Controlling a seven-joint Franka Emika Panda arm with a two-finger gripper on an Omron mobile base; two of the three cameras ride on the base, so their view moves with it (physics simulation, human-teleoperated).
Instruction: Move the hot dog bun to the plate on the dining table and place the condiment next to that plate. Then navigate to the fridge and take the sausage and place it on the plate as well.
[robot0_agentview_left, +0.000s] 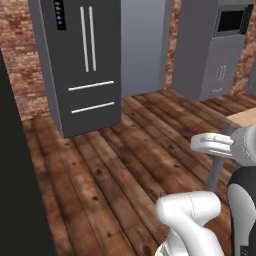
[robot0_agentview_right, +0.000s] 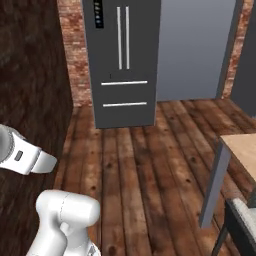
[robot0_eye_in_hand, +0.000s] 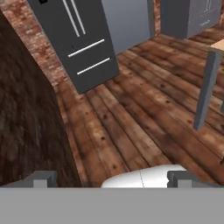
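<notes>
The robot is on the navigating step: the fridge (robot0_agentview_right: 122, 62) stands closed at the far side of the wooden floor (robot0_agentview_right: 150, 165), well apart from the base. The gripper (robot0_eye_in_hand: 111, 179) has its jaws wide open and empty. Next it likely must drive closer and open a door.

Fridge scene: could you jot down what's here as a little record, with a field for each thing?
fridge: tall, dark grey, doors and both lower drawers shut, standing across the floor from the robot
handles: two upright pale bars, two level bars on the drawers
floor: dark wood planks
wall: red brick behind the fridge
dining table: pale wood corner on a grey leg, at the right
tool: open, holding nothing
</notes>
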